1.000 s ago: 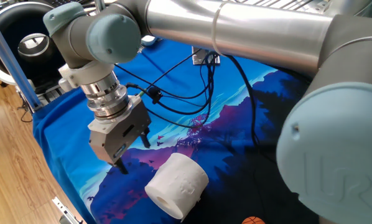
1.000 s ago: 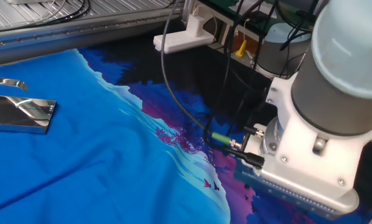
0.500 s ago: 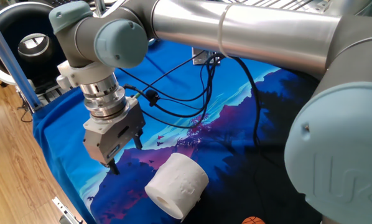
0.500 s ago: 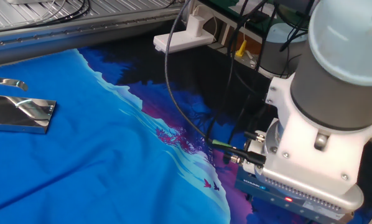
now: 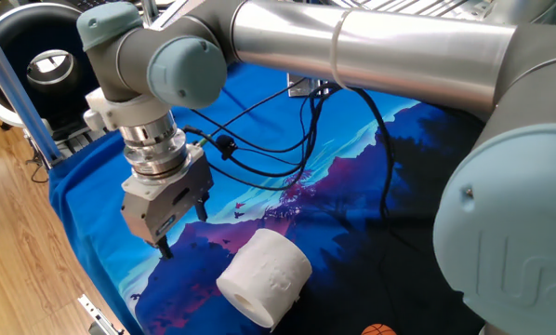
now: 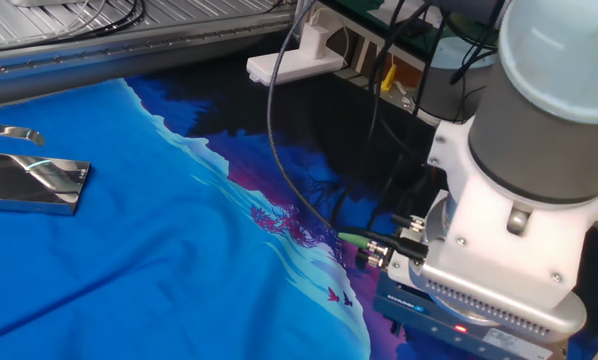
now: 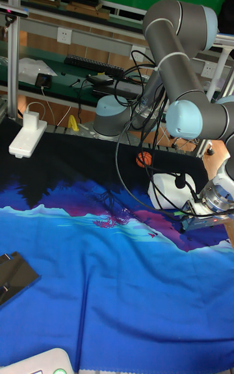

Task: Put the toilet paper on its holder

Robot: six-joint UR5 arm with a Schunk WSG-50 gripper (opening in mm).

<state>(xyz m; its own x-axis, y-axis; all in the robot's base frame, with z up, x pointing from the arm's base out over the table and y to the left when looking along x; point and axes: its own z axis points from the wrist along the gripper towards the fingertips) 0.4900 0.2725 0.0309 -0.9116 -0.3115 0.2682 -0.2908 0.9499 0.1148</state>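
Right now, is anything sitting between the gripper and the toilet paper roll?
Nothing visible does. The gripper hangs just beside the toilet paper, with only bare blue cloth between them. The black cables run behind the gripper, not across that gap.

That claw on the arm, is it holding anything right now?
Nothing. The claw is open and empty beside the plump white tissue roll, not touching it.

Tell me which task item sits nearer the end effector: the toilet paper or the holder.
The toilet paper: the white roll lying on its side just beside the end effector. The silver holder stands far across the blue cloth.
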